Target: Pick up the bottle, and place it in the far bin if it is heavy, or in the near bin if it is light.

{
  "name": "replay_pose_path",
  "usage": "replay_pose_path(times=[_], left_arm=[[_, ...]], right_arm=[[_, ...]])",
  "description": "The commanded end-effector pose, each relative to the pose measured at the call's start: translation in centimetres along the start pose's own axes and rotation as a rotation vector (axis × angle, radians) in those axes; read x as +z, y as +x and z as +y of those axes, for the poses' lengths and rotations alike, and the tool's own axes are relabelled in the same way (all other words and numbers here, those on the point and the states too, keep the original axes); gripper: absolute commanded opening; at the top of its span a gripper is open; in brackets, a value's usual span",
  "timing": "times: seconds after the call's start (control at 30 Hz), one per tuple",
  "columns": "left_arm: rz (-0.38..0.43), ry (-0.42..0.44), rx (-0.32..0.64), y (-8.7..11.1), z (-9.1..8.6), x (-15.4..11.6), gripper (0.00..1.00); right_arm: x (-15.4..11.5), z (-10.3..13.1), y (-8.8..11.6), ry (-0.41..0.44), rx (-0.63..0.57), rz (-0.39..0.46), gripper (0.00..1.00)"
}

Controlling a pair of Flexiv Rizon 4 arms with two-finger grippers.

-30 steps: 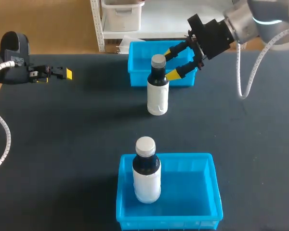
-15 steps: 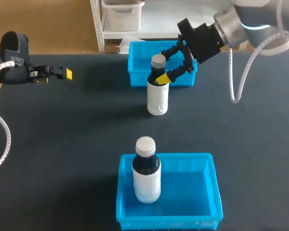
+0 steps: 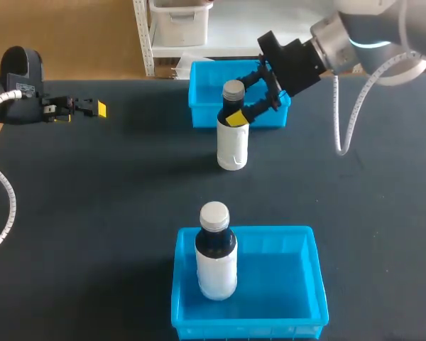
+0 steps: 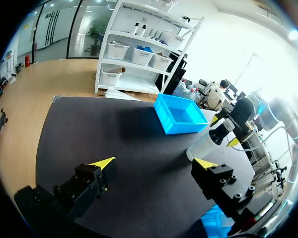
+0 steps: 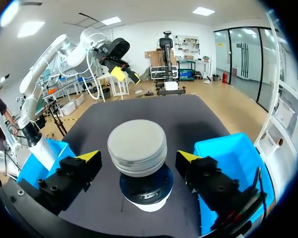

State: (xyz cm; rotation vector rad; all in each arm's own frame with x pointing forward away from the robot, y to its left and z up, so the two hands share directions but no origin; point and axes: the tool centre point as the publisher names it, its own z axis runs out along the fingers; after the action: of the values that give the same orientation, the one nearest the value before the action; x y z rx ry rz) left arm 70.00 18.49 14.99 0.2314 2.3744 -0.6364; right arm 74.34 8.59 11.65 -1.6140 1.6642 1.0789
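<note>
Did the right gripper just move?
Yes. The right gripper shifted left along the far bin and now straddles the neck of the bottle on the table, open.

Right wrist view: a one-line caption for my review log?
Open right gripper straddling the upright grey-capped bottle on the dark table.

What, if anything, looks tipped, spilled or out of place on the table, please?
Nothing stands out. One white plastic bottle with a dark neck stands upright on the black table before the far blue bin; a second bottle stands upright inside the near blue bin. No spill shows.
</note>
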Motion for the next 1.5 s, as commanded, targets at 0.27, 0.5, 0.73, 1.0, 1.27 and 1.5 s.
replay_pose_path(times=[0.27,0.5,0.73,1.0,1.27,1.5], left_arm=[[0.000,0.000,0.000,0.0,0.0,0.0,1.00],[0.000,0.000,0.000,0.0,0.0,0.0,1.00],[0.000,0.000,0.000,0.0,0.0,0.0,1.00],[0.000,0.000,0.000,0.0,0.0,0.0,1.00],[0.000,0.000,0.000,0.0,0.0,0.0,1.00],[0.000,0.000,0.000,0.0,0.0,0.0,1.00]], right_arm=[[0.0,-0.2,-0.2,-0.006,-0.002,-0.011,0.63],[0.0,-0.1,-0.1,-0.004,-0.004,-0.011,0.39],[-0.3,0.2,-0.3,0.001,-0.010,-0.012,0.00],[-1.8,1.0,-1.6,0.025,-0.037,-0.006,0.00],[-4.2,2.2,-3.0,0.057,-0.052,-0.002,0.00],[-7.0,3.3,-3.5,0.089,-0.058,-0.003,0.00]])
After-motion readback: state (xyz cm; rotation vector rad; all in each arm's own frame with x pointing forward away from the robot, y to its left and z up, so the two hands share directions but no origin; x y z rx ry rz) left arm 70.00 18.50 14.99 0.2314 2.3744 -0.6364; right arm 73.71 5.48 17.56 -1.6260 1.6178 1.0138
